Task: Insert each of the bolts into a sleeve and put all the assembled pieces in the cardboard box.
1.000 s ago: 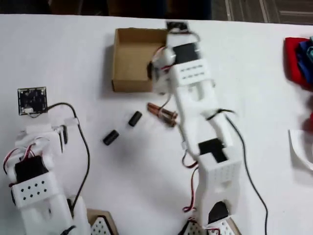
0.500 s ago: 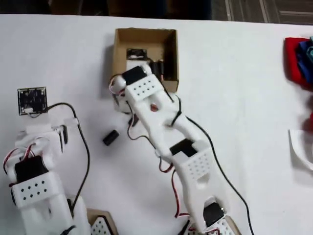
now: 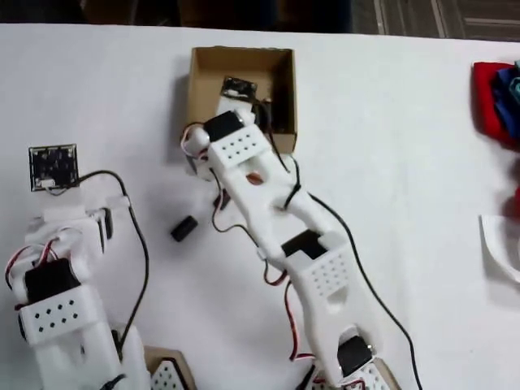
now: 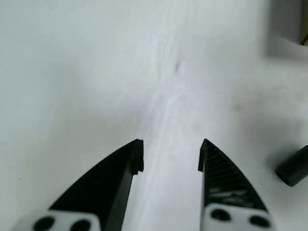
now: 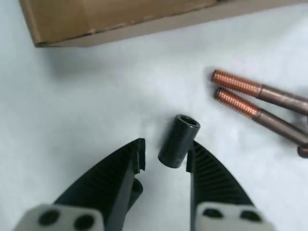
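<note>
Right hand (image 5: 166, 148) is straddling a black sleeve (image 5: 179, 140) near the cardboard box (image 5: 120, 19).
It is gaping, unclamped; the left hand (image 4: 171, 151) is gaping too, over the bench (image 4: 72, 72).

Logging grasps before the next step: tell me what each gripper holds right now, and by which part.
Nothing is held. The right gripper stands open around the short black cylindrical sleeve, unclamped; the left gripper is open and empty.
</note>
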